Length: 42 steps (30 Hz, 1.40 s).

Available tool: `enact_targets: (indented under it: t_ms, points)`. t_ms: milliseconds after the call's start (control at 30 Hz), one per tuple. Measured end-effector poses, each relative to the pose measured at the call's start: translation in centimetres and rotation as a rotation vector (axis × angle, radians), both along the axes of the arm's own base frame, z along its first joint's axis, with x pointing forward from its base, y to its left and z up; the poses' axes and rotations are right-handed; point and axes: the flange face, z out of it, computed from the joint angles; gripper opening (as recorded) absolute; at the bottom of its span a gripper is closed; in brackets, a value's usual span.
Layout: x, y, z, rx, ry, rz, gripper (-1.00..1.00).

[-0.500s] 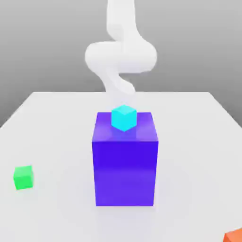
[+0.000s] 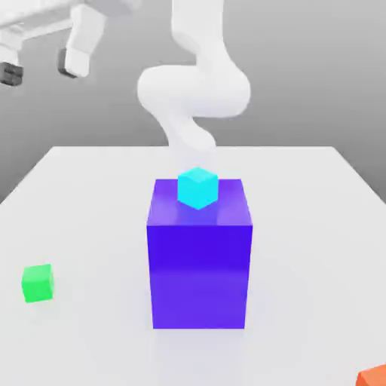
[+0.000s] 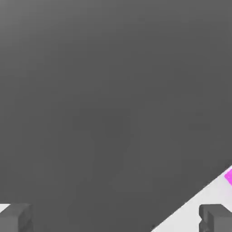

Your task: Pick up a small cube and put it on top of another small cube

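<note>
Exterior view: my claw (image 2: 39, 66) hangs in the upper left of the frame, fingers apart and empty, high above the bench (image 2: 317, 211). The cyan cube (image 2: 197, 188) already sits on the tall purple block (image 2: 199, 256) at centre; the green cube (image 2: 37, 283) lies at lower left (an orange corner (image 2: 372, 375) shows at lower right). Risk, as I judge it: descending off-centre would nudge the green cube aside.

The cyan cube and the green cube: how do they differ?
The cyan cube sits up on the big blue block; the green cube rests on the table. The cyan cube is near the middle of the exterior view, the green cube far to its left. Both are small, look alike in size, and nothing touches them.
</note>
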Motion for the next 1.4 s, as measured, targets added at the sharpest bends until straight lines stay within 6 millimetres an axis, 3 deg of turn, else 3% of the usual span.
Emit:
enact_targets:
  t_ms: [167, 333, 467, 633, 767, 800, 1000, 1067, 1167, 1400]
  points:
    - [1.9, -6.2, -7.4, 0.082, 0.084, -0.225, 0.0]
    - [2.9, -10.9, -15.5, 0.158, 0.166, -0.427, 0.0]
    - [2.4, -14.8, -22.4, 0.214, 0.231, -0.599, 0.0]
    - [0.3, -19.3, -31.4, 0.279, 0.312, -0.82, 0.0]
    - [-0.2, -20.1, -38.3, 0.29, 0.327, -0.861, 0.0]
    - [-0.2, -20.1, -39.3, 0.291, 0.327, -0.863, -1.0]
    - [-0.2, -20.1, -39.8, 0.291, 0.325, -0.863, -1.0]
    - [-0.2, -20.1, -38.0, 0.291, 0.326, -0.864, -1.0]
    - [-0.6, -20.1, -33.8, 0.285, 0.327, -0.858, -1.0]
    - [-8.0, -20.3, -30.1, 0.194, 0.355, -0.755, -1.0]
